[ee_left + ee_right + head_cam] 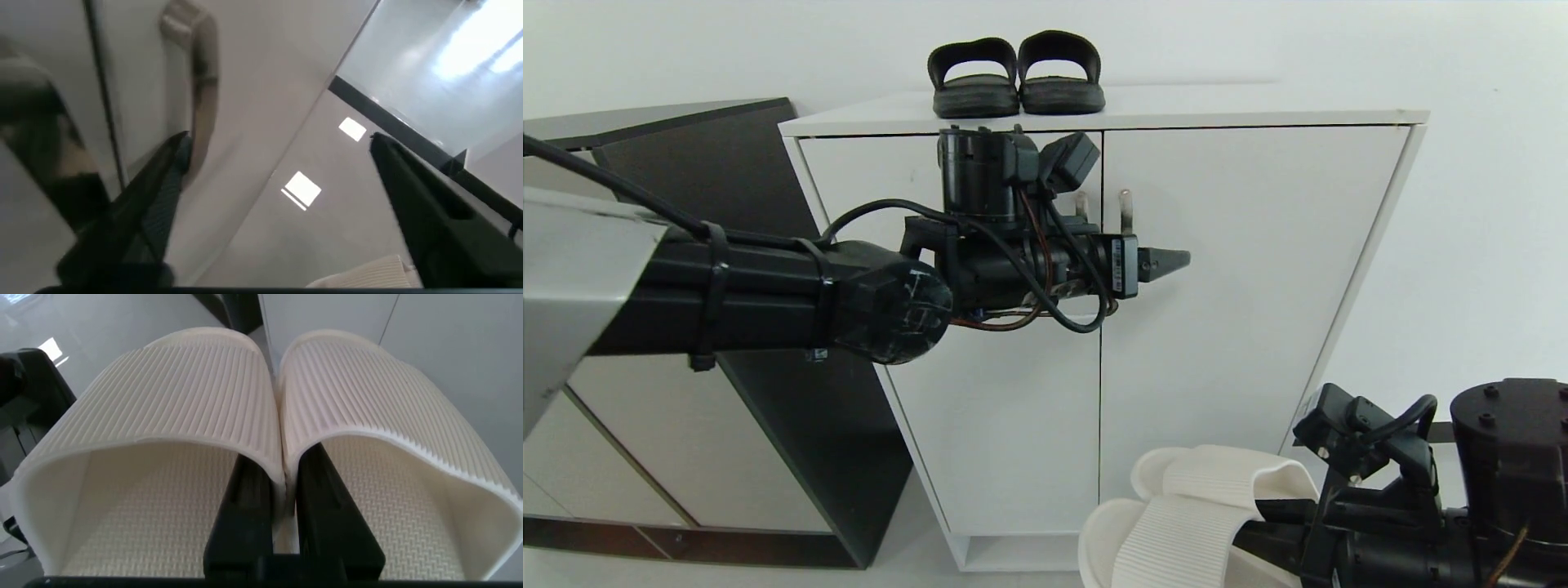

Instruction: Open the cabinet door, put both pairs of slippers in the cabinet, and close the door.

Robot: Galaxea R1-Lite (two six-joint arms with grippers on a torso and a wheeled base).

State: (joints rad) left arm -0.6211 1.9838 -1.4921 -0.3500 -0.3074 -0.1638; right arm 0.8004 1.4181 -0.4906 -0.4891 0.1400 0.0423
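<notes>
While the cabinet door [1241,310] is sitting shut, the left pincer [279,143] is hovering spread at its handle [200,73], the right pincer [282,486] pinching white slippers [196,384].

The white cabinet [1241,286] stands with both doors shut. Two small metal handles [1125,211] sit high up by the middle gap. A pair of black slippers [1017,73] sits side by side on top of the cabinet. A pair of white slippers [1201,514] with ribbed straps is low down in front of the right door, pinched together by the right tool [282,469], one finger inside each slipper.
</notes>
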